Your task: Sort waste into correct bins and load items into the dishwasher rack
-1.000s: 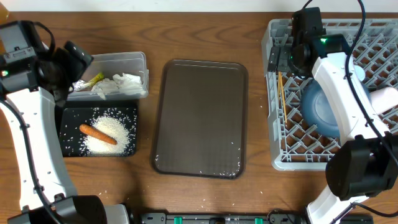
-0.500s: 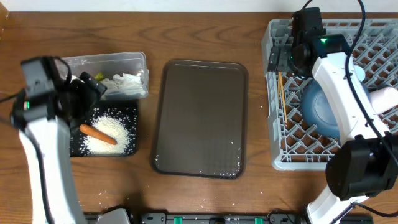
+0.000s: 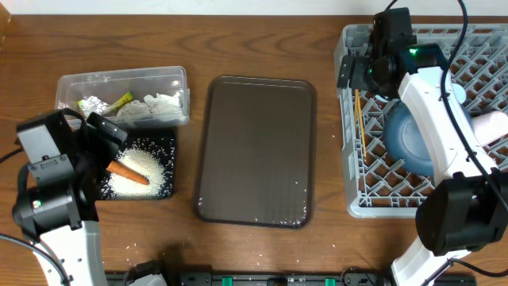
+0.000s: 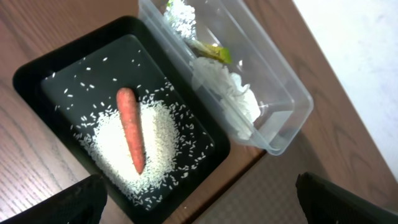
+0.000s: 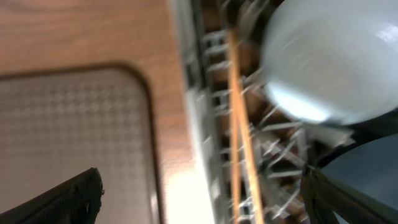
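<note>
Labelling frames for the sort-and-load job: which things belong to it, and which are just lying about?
Job: rice, carrot, tissue, foil, packet, clear tub, black bin, rack, blue bowl, pale bowl, cup, chopsticks.

Lying about: tray; brown thing at the top-left edge, unidentifiable.

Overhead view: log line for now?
carrot on rice, black bin | tissue, clear tub | left end effector open | right end effector open

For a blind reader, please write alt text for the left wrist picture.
An orange carrot lies on a heap of white rice in a black bin; beside it, a clear tub holds white tissue and a yellow-green packet.
</note>
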### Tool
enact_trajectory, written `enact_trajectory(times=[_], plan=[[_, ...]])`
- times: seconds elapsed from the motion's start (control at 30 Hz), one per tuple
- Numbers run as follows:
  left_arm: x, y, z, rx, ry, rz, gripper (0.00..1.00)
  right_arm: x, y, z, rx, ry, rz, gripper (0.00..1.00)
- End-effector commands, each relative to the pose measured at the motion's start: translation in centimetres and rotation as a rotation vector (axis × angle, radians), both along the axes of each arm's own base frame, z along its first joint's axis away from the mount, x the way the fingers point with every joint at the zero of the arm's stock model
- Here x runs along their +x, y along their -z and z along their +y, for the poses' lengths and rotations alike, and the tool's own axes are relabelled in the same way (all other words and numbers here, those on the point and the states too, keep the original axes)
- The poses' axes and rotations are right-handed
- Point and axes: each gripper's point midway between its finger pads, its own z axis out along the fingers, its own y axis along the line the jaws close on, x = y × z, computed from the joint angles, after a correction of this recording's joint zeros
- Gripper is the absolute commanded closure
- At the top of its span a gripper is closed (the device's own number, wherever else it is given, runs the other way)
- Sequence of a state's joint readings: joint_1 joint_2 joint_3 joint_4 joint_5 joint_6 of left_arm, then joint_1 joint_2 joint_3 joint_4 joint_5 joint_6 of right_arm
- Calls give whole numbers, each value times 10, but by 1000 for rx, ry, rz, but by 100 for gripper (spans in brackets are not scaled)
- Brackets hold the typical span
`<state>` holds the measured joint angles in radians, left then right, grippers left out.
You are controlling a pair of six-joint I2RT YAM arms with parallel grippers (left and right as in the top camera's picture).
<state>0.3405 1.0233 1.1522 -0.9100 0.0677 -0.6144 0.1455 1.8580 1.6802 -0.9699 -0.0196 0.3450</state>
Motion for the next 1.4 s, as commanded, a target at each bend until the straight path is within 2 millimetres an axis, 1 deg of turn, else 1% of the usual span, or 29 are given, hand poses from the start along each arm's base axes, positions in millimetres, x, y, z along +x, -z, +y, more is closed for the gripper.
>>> enact_trajectory(times=[0.0,0.07,0.17,0.23,0.33,0.4,0.47,0.57,0.67,0.73,0.83,0.87,1.0,1.1,1.2,1.3,1.37], plan=[[-1,6,5,6,-28,27,1,-11,-4,27,131,-46,39,1],[0,8,5,3,-28,33,1,-19,-5,31,124,-57,57,1],[0,10,5,0,-28,42,1,-33,-11,31,39,-62,64,1],[0,10,5,-1,-28,44,1,-44,-18,30,-58,-57,58,1],[0,10,5,-1,-28,44,0,-62,-26,28,-235,1,31,1],[0,10,5,-1,-28,44,0,-77,-30,29,-359,39,2,1],[0,10,5,-1,-28,44,0,-93,-30,39,-427,22,-15,1],[0,10,5,-1,-28,44,0,-115,-18,73,-432,-99,-2,1],[0,10,5,-1,-28,44,0,-136,-8,101,-410,-199,27,1],[0,10,5,-1,-28,44,0,-145,-7,111,-421,-242,27,1],[0,10,5,-1,-28,44,0,-161,-6,115,-496,-384,64,1],[0,10,5,-1,-28,44,0,-165,-5,117,-500,-406,71,1],[0,10,5,-1,-28,44,0,-172,-5,121,-517,-458,85,1],[0,10,5,-1,-28,44,0,-182,-3,115,-531,-472,134,1],[0,10,5,-1,-28,44,0,-186,-2,113,-519,-474,159,1],[0,10,5,-1,-28,44,0,-181,-1,119,-421,-451,161,1],[0,10,5,-1,-28,44,0,-168,-7,123,-330,-437,125,1]])
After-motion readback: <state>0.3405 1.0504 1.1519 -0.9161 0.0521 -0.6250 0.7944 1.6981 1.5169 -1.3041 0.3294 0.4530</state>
